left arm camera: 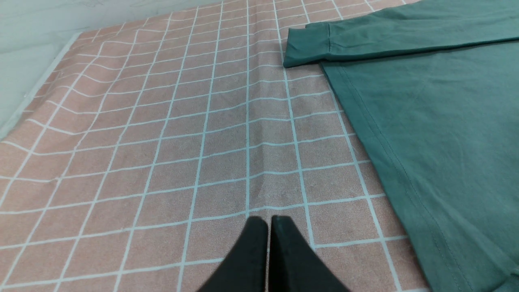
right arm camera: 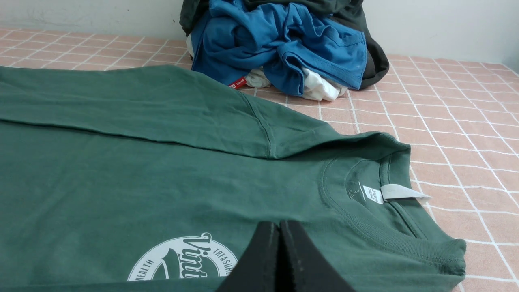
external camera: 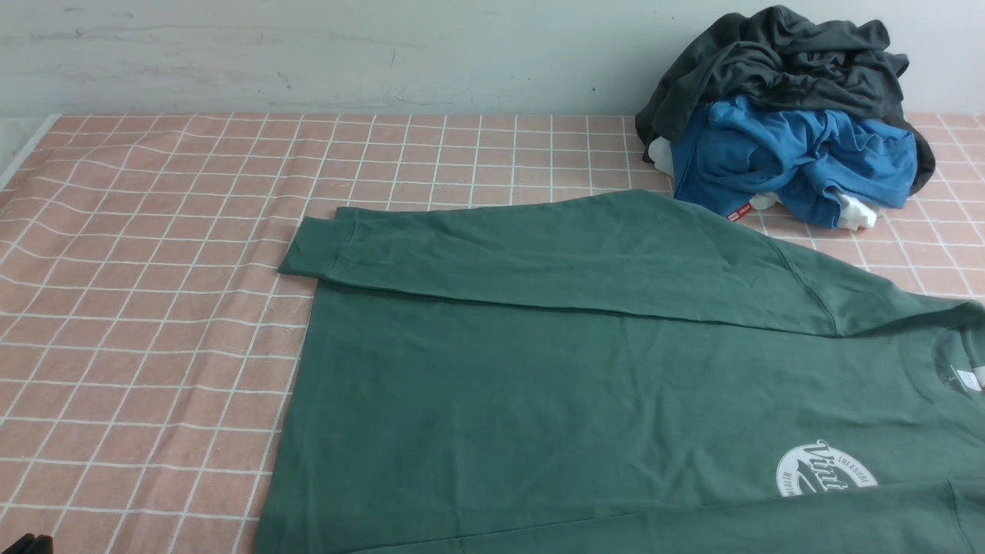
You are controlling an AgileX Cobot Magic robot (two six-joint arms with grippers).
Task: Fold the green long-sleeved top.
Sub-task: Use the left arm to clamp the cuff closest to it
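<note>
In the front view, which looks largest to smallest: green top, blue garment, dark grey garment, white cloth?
1. green top
2. dark grey garment and blue garment: look alike, both crumpled, not ranked
3. white cloth

Green long-sleeved top (external camera: 577, 385): matt jersey cloth, ribbed neck. Pink white-grid tabletop cover (external camera: 154, 308): matt, fuzzy cloth, wrinkled.

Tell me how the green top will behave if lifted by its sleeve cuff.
Probably floppy: the green top lies flat with soft wrinkles, so it would likely drape and trail. The sleeve laid across it would probably peel off first.
</note>
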